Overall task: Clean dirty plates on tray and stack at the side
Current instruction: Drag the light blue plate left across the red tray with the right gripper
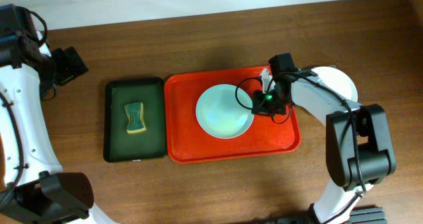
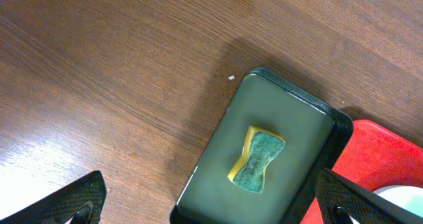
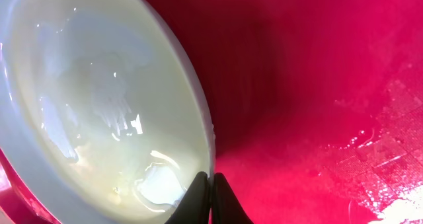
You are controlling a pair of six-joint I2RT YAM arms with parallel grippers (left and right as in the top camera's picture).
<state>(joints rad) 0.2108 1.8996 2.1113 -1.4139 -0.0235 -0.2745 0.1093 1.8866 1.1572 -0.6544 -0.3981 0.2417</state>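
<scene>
The right claw (image 3: 211, 184), tips together, sits at the rim of 1 pale plate (image 1: 223, 110) on the red tray (image 1: 277, 139), while the left claw (image 2: 211, 207) hangs wide apart over the desk (image 1: 198, 191) near the green tray (image 2: 291, 118).

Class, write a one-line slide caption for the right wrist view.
Right gripper, jaws shut, at the rim of a glossy pale plate lying on the red tray.
</scene>
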